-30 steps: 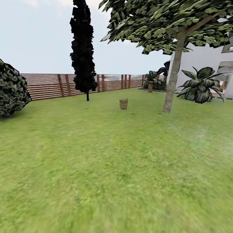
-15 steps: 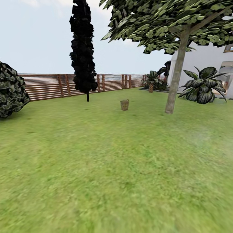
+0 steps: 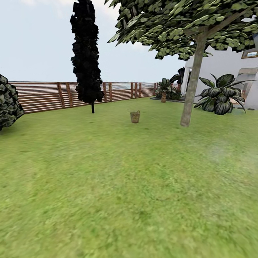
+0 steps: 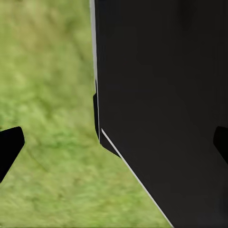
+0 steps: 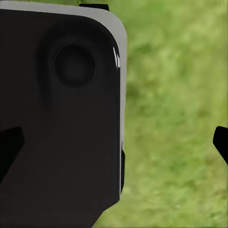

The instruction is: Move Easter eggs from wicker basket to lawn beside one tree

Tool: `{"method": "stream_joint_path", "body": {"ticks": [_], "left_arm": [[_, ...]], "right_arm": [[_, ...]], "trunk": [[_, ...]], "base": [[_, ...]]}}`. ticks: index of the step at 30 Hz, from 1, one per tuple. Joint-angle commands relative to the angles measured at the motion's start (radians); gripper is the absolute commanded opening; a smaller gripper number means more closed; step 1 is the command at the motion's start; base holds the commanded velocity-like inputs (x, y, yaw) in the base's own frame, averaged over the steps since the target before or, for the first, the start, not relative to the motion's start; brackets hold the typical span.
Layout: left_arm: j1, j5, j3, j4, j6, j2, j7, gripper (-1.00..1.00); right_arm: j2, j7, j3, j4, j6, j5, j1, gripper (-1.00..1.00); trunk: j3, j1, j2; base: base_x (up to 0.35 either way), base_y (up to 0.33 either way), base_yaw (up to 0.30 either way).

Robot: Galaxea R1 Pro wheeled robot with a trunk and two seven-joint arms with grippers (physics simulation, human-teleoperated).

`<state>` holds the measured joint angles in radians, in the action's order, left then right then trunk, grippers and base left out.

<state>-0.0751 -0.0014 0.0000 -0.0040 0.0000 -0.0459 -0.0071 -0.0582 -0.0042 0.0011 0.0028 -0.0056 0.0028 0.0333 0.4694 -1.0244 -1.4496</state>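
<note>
Standing far off on the lawn (image 3: 118, 186), the wicker basket (image 3: 135, 116) looks small, brown and woven, upright, too distant to show any contents. It sits between the dark cypress (image 3: 85, 53) and the tree (image 3: 191, 80) with its pale bare trunk, nearer the tree. Both wrist views show each gripper's fingertips spread wide at the edges, holding nothing, over grass.

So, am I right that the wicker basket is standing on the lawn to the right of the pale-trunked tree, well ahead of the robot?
Not quite. The head view shows the wicker basket standing on the lawn to the left of the pale-trunked tree, not to its right. The rest holds: it is well ahead of the robot, between that tree and the dark cypress.
</note>
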Motion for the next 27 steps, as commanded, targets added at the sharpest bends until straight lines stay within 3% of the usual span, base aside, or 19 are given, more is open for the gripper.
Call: {"method": "stream_joint_path", "body": {"ticks": [1,19,27], "left_arm": [[0.000,0.000,0.000,0.000,-0.001,0.000,-0.001,1.00],[0.000,0.000,0.000,-0.001,0.000,0.000,-0.001,1.00],[0.000,0.000,0.000,0.000,-0.001,0.000,-0.001,1.00]], "right_arm": [[0.000,0.000,0.000,0.000,-0.001,0.000,0.000,1.00],[0.000,0.000,0.001,0.000,-0.001,0.001,0.000,1.00],[0.000,0.000,0.001,0.000,-0.001,0.001,0.000,1.00]], "trunk": [[0.001,-0.001,0.000],[0.001,-0.001,0.000],[0.003,-0.001,0.000]], "base": [[0.329,0.104,-0.004],[0.329,0.092,0.000],[0.329,0.076,-0.120]]}}
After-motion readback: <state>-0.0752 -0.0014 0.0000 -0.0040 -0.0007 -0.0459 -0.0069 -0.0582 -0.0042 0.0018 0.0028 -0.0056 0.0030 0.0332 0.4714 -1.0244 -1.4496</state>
